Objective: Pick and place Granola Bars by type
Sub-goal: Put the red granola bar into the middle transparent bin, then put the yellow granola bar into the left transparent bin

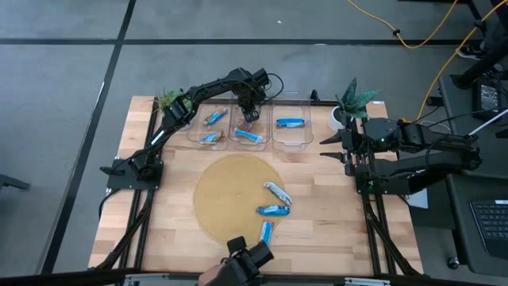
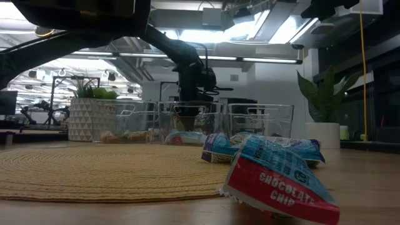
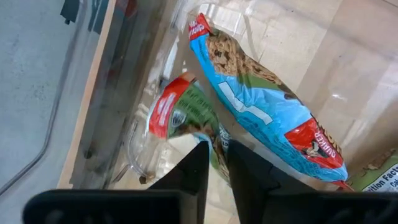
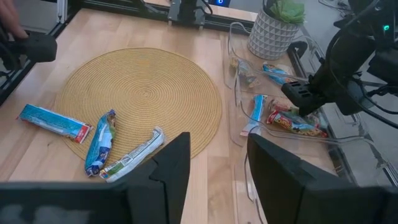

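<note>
The left gripper (image 3: 217,149) hangs down inside the middle bin (image 1: 267,127) with its jaws parted by only a narrow slit, and a red-and-green bar (image 3: 180,115) sits right at the tips. It looks set down rather than pinched, though the wrist view cuts the contact off and I cannot be sure. That bar leans on the bin wall beside a blue bar (image 3: 267,106) already lying there, which suggests this bin collects one kind. The left bin (image 1: 190,127) holds two bars and the right bin (image 1: 308,131) holds one (image 1: 290,123), presumably other kinds. Three bars remain on the round mat (image 1: 230,191), one striped (image 1: 277,193) and two blue (image 1: 272,210), loose and well apart from the bins, so sorting is roughly two-thirds done. The right gripper (image 4: 214,162) waits at the table's right edge, partly open and empty. Printing on the binned bars is too small to read from above. In the low view, a "chocolate chip" bar (image 2: 281,184) fills the foreground and hides part of those behind it.
</note>
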Action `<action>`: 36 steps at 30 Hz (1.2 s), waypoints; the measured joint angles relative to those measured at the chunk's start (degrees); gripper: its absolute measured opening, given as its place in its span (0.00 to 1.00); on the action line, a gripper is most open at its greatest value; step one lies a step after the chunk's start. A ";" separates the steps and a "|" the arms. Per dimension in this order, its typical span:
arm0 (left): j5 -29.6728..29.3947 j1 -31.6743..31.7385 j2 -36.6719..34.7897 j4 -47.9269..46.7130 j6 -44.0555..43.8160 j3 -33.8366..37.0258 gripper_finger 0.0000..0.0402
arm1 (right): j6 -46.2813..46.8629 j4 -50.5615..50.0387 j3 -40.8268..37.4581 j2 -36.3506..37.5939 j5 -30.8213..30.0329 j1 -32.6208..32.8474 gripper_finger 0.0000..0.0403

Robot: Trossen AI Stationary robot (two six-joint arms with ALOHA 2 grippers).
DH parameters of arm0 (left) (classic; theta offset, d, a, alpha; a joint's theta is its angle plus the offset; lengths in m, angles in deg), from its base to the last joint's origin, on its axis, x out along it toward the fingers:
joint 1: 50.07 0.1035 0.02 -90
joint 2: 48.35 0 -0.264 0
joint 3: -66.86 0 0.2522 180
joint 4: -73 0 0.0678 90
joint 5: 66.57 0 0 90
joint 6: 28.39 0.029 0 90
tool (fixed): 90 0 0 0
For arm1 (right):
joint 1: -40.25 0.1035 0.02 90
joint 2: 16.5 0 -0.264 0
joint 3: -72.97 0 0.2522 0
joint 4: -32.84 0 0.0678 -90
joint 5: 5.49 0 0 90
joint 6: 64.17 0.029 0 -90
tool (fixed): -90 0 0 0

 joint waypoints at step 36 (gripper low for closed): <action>10.82 -1.63 -7.43 -12.83 1.10 0.13 0.25 | -0.09 0.07 0.00 -0.06 0.00 0.01 0.40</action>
